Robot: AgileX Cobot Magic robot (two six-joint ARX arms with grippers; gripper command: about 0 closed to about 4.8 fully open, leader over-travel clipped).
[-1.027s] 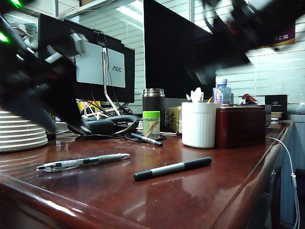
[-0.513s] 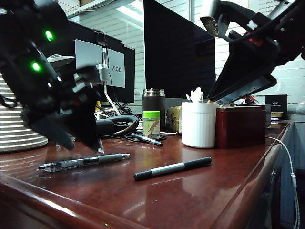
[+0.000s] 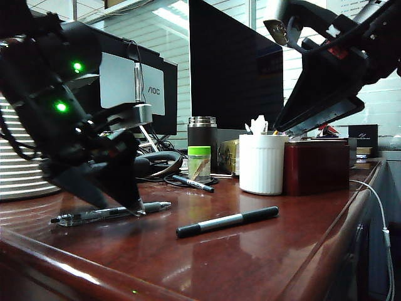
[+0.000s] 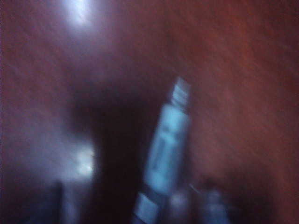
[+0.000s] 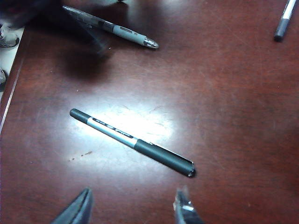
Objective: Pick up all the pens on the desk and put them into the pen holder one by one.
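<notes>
We see an office: AOC monitors (image 3: 135, 84) and tangled cables (image 3: 150, 164) at the back of a glossy wooden desk (image 3: 263, 251), a flask (image 3: 202, 139), a water bottle (image 3: 291, 121), window blinds (image 3: 351, 94) behind.

Three pens (image 3: 227, 221) lie flat on the desk (image 3: 263, 251) (well apart); white ribbed pen holder (image 3: 261, 164) stands upright behind.

A dark red box (image 3: 315, 167) sits near the back edge of the bench. A steel-and-black flask (image 3: 201, 137) stands behind a small jar with a green lid (image 3: 199, 163). Monitors (image 3: 235, 69) stand along the back.
</notes>
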